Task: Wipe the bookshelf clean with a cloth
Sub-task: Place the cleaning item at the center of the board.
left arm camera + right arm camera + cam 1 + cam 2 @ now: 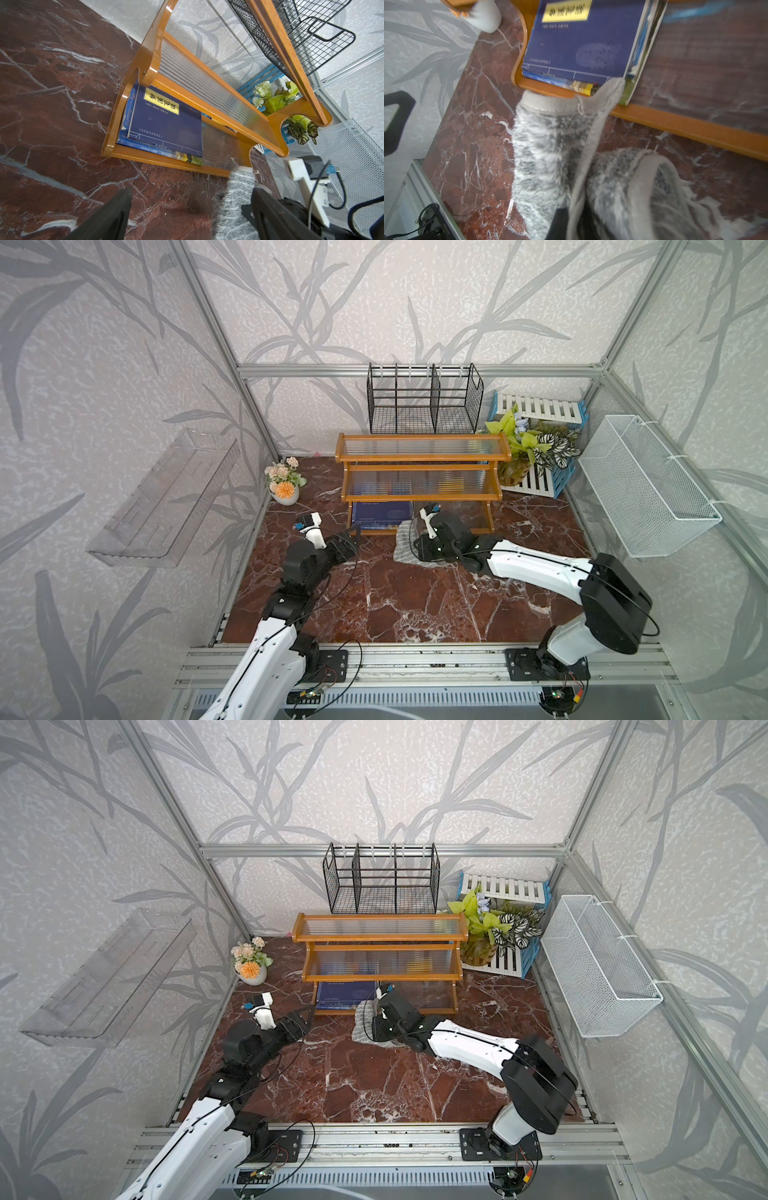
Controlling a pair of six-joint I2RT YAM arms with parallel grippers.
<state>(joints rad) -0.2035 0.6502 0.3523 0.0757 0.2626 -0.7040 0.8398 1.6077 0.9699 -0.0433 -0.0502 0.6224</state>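
Note:
The bookshelf, an orange-brown stepped frame with ribbed clear panels, stands at the back middle of the marble table. On the table just in front of its lowest rail lies the cloth, fuzzy grey and white. My right gripper is low over the cloth and shut on it, with the hem running between its dark fingers. My left gripper stands wide open by the shelf's front left corner. It holds nothing, and the cloth lies beside one finger.
Dark blue books lie stacked on the lowest tier. A black wire rack stands behind the shelf, and a leafy plant on a blue and white crate stands to its right. A flower pot sits left. A white mesh basket hangs on the right wall.

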